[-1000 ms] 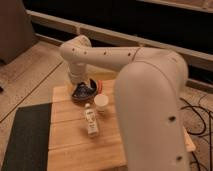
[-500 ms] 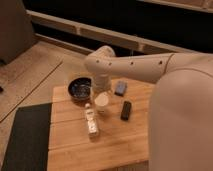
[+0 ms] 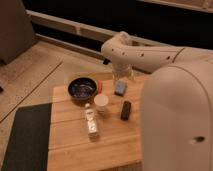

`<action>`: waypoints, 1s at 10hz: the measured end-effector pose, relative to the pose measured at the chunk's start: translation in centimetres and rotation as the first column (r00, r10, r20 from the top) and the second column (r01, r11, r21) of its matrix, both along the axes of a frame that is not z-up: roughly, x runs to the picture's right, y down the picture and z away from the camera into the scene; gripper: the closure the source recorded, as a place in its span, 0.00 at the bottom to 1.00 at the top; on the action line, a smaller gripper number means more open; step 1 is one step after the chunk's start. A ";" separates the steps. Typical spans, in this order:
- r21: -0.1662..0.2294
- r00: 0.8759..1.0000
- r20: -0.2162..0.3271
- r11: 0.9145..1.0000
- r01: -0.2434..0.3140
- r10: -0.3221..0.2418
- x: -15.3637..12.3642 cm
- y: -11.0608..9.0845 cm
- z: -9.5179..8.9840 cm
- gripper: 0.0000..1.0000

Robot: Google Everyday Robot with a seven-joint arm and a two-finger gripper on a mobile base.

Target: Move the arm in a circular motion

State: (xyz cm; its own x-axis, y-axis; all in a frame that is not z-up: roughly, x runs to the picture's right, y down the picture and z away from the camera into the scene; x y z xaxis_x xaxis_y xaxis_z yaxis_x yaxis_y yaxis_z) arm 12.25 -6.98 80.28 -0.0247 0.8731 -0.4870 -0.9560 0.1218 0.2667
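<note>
The arm (image 3: 165,60) is a very large cream-white tube with rows of small dark holes. It reaches from the right foreground to a bent joint (image 3: 117,47) above the table's far edge, then drops straight down. The gripper (image 3: 122,79) hangs at its lower end, just above and behind a small blue object (image 3: 120,88) at the back of the wooden table (image 3: 75,150). The arm's thick near segment hides the right part of the table.
On the table stand a dark bowl (image 3: 82,88), a white cup (image 3: 101,102), a clear bottle and a black object (image 3: 126,110). A dark mat (image 3: 25,135) lies on the floor to the left. A dark wall with a rail (image 3: 75,27) runs behind.
The arm's lower end with the gripper has swung right and back, from over the bowl to the table's far edge by the blue object. The objects on the table have not moved.
</note>
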 end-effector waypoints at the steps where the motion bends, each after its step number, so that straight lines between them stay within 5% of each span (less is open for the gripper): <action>1: 0.004 1.000 -0.028 1.000 0.013 -0.013 0.2 -1.8 1.4 0.35; 3: 0.007 0.999 -0.015 0.999 0.031 -0.031 -1.6 -4.4 3.9 0.35; 6: 0.002 0.987 0.117 0.994 0.113 -0.113 -9.7 -7.1 7.6 0.35; 10: 0.007 0.910 0.333 0.965 0.261 -0.249 -20.1 -6.3 7.2 0.35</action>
